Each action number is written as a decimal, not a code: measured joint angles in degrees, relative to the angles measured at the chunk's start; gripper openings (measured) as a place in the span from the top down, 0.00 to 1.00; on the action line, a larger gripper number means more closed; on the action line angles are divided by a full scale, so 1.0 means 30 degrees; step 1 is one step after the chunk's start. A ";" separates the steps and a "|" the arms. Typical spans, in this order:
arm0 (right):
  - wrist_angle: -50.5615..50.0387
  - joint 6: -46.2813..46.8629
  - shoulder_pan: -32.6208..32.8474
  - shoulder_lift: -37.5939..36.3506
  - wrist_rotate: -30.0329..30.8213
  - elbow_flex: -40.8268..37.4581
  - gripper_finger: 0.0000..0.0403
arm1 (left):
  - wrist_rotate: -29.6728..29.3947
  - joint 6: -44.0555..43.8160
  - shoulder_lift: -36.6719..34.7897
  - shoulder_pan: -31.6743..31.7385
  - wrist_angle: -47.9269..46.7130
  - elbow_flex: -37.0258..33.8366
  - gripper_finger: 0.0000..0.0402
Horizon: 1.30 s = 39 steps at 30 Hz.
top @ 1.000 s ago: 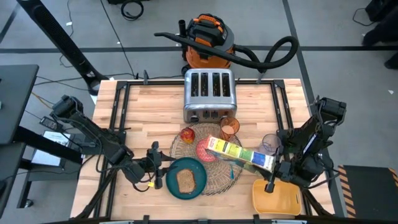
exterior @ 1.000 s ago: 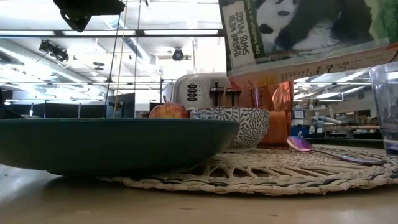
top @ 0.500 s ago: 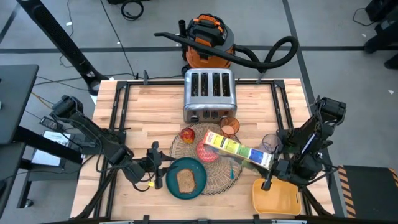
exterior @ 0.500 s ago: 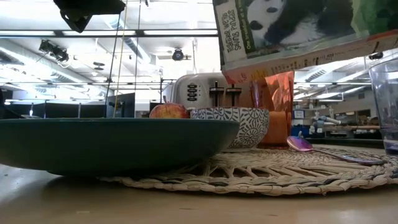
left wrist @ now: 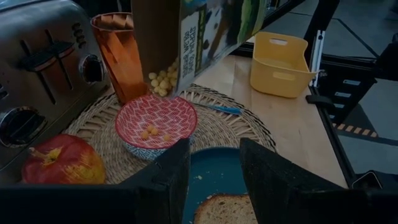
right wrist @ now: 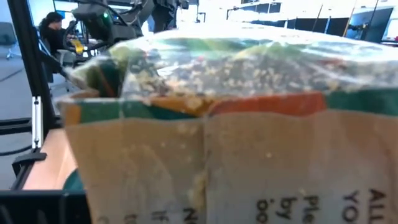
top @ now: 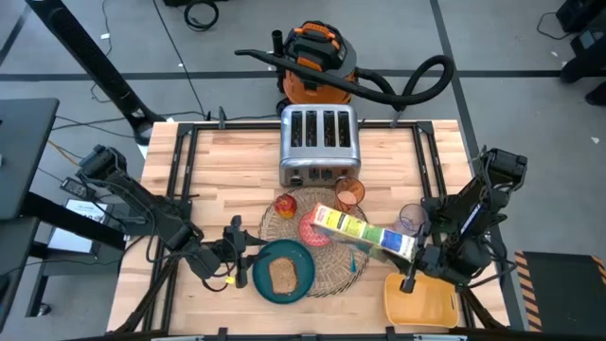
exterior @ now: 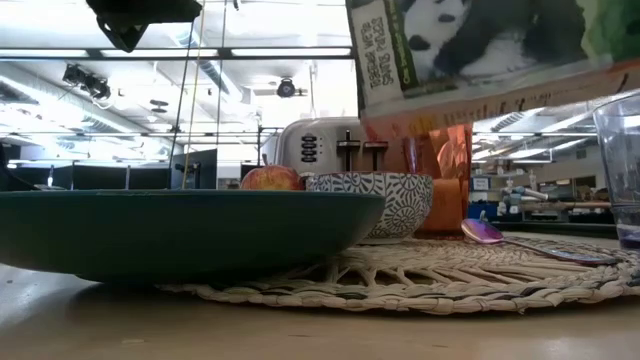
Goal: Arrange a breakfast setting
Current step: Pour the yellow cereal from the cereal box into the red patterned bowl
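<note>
A cereal box (top: pixel 365 233) with a panda print hangs tilted over the small pink-red bowl (top: pixel 310 230) on the woven placemat (top: pixel 333 275). My right gripper (top: pixel 417 250) is shut on the box's right end. In the left wrist view, cereal balls (left wrist: pixel 160 81) fall from the box's open end into the bowl (left wrist: pixel 155 121). The teal plate (top: pixel 301 258) with the toast (top: pixel 282 276) lies on the mat's near left. The apple (top: pixel 285 205), orange cup (top: pixel 349 193) and blue spoon (top: pixel 352 262) also rest on the mat. My left gripper (top: pixel 237 260) is open, just left of the plate. My right gripper holds the cereal box by its end toward the table's right (top: pixel 405 246), coming level from the right. The box hides the fingers in the right wrist view (right wrist: pixel 249 155). The box is lifted clear, its open end (left wrist: pixel 168 62) sloping down over the bowl.
The chrome toaster (top: pixel 317 144) stands behind the mat. A clear glass (top: pixel 410 219) stands right of the mat, close under the box. The yellow tray (top: pixel 421 298) sits at the near right. Bare wood lies at the far left and far right.
The box's open end has swung a little toward the table's far left and come partway back, staying over the bowl. The end in my right gripper has barely moved.
</note>
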 joint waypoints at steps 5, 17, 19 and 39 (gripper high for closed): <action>0.1722 -0.1046 -0.0022 0.0000 -0.0007 0.0490 0.57 | 0.0000 -0.0029 0.0000 0.0022 0.0142 0.0000 0.64; 0.1749 0.1506 -0.0398 0.0000 0.0002 0.0511 0.57 | 0.0000 -0.0036 0.0000 0.0022 0.0424 0.0000 0.64; 0.1749 0.1762 -0.0599 0.0000 0.0007 0.0511 0.57 | -0.0002 -0.0036 0.0000 0.0022 0.0463 0.0000 0.64; 0.1763 -0.7557 -0.0775 -0.0044 0.0014 0.3396 0.57 | 0.0000 0.0466 0.0000 0.0015 0.0762 0.0000 0.64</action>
